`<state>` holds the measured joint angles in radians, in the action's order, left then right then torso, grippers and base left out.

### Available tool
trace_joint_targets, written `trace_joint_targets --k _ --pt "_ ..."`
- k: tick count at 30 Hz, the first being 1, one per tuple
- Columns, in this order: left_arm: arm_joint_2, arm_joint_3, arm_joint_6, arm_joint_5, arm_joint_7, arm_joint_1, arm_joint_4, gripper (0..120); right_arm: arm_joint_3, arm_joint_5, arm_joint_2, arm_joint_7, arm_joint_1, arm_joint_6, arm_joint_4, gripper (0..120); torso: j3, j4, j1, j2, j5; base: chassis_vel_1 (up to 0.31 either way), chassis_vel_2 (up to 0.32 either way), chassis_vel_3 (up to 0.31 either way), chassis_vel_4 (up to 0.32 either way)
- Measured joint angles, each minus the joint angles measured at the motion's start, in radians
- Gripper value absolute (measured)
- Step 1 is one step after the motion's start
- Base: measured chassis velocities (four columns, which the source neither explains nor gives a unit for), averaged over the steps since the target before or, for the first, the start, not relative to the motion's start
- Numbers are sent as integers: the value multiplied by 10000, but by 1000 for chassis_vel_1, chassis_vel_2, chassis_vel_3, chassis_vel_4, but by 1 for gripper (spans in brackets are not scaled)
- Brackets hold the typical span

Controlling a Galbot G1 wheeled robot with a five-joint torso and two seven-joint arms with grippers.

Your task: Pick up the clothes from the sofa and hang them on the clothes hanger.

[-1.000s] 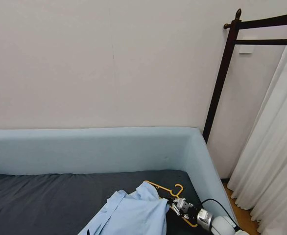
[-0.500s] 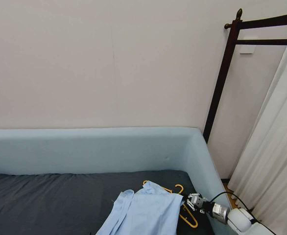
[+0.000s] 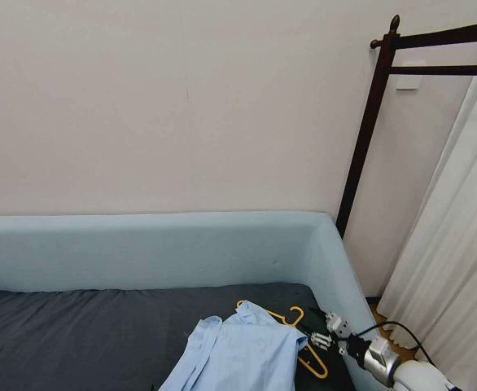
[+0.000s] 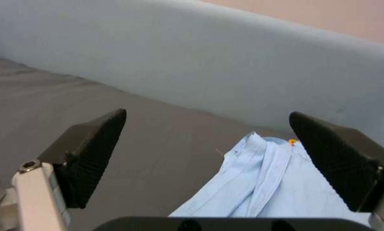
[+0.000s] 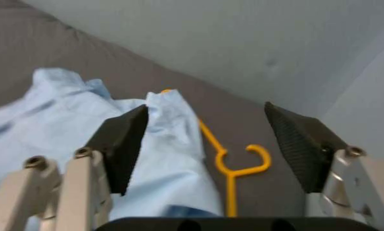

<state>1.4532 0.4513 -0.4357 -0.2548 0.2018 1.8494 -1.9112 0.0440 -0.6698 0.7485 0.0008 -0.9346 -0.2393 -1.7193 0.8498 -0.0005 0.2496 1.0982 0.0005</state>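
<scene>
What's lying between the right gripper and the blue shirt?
The orange hanger: in the head view its hook and arm lie on the dark sofa seat between the right gripper and the blue shirt.

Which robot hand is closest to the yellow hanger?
The right gripper: open, right beside the hook of the yellow hanger. The left gripper, also open, is farther off, with the blue shirt lying between it and the hanger.

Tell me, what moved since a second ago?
The right gripper pulled back to the robot's right, off the blue shirt toward the sofa's end; it is open and holds nothing. The shirt shifted slightly right at first, then lay still. The yellow hanger, the sofa and the dark rack stayed put. The left gripper is open above the seat.
</scene>
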Motion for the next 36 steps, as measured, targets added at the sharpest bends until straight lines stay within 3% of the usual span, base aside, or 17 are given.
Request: trace_joint_targets --k 3,5,6,11,16,21,31,36 --pt "64 20 -16 41 -4 52 1 100 777 -1242 1105 955 793 -1128 -24 88 1 2 1 -1 6 0 0 0 0" --pt "99 40 -54 84 -4 85 33 100 1301 -1502 1870 1159 1367 -1302 504 97 2 3 1 0 1 0 0 0 0" --pt "99 40 -54 84 -4 85 33 100 1301 -1502 1870 1159 1367 -1302 504 97 2 3 1 0 1 0 0 0 0" --pt "199 54 -162 214 3 138 155 100 2287 -1810 3679 1214 2653 -1339 2742 100 2 5 3 -1 2 0 0 0 0" --pt "258 78 -199 218 12 123 250 100 2573 -1824 4513 1149 3131 -1337 3974 100 2 2 3 -1 0 0 0 0 0" --pt "372 84 -226 224 23 94 361 100 2543 -1758 5857 890 3572 -1245 5969 100 2 3 3 -1 3 0 0 0 0" --pt "430 101 -252 224 31 24 563 100 2304 -1200 7106 223 4270 -708 8495 100 2 1 3 -2 3 0 0 0 0" --pt "442 102 -253 225 32 -20 597 100 2256 -792 7655 -99 4525 -423 9469 90 1 3 3 -1 4 0 0 0 0"
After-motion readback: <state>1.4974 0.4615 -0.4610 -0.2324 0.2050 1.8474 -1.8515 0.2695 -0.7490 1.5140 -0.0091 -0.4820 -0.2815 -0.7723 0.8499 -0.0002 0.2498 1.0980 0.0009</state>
